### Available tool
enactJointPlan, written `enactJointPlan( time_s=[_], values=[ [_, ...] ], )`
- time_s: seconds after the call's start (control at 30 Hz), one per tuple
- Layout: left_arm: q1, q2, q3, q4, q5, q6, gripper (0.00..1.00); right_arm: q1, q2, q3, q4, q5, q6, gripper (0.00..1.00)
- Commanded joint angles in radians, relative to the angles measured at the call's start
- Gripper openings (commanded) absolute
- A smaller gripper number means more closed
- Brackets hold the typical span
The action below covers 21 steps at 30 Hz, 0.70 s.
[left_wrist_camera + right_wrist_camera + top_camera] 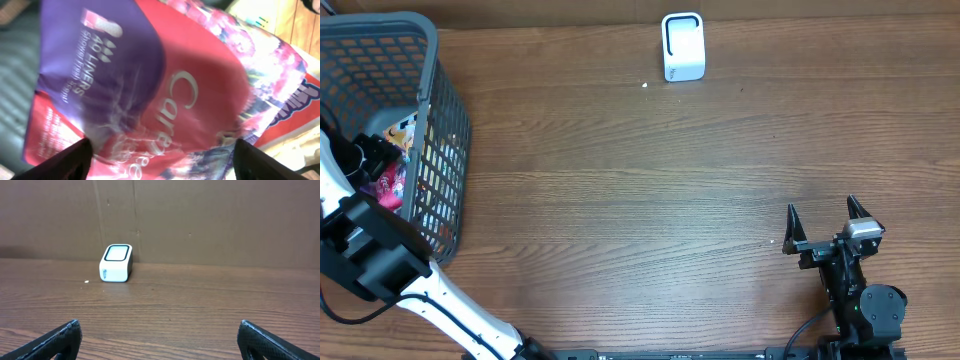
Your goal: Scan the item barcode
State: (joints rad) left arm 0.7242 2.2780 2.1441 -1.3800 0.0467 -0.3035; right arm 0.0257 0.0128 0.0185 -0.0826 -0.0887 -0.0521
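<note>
liner packet (150, 85) in basket (445, 150), left gripper (162, 147) spread wide just above it, right gripper (821, 208) spread wide, holding nothing

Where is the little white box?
In the overhead view the white scanner sits at the far edge of the table, near the middle, far from the grey basket on the left.

The liner pack (150, 90) says "40 LINERS" in white on its purple part, and the smaller line beneath looks like "Shower Fresh scent". Big white script across the pink begins "Care". The blue block letters on a second pack (306, 97) are too blurred to read. The small print on the scanner (683, 46) can't be read either.
</note>
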Motion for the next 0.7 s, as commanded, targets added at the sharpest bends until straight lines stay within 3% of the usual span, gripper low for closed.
enactJointPlan(
  time_s=[0.0,0.2,0.37,0.43,0.67],
  values=[
    [-0.044,0.000,-0.065,0.027,0.062,0.035,0.84,-0.008,-0.010,-0.010,0.003,0.010,-0.001,1.00],
    [-0.046,0.000,-0.140,0.066,0.013,0.035,0.69,-0.008,-0.010,-0.010,0.003,0.010,-0.001,1.00],
    [-0.044,0.000,-0.152,0.068,-0.022,0.035,0.18,-0.008,-0.010,-0.010,0.003,0.010,-0.001,1.00],
    [-0.044,0.000,-0.152,0.068,-0.032,0.035,0.04,-0.008,-0.010,-0.010,0.003,0.010,-0.001,1.00],
    [-0.044,-0.001,-0.128,0.049,-0.026,0.035,0.04,-0.008,-0.010,-0.010,0.003,0.010,-0.001,1.00]
  ],
)
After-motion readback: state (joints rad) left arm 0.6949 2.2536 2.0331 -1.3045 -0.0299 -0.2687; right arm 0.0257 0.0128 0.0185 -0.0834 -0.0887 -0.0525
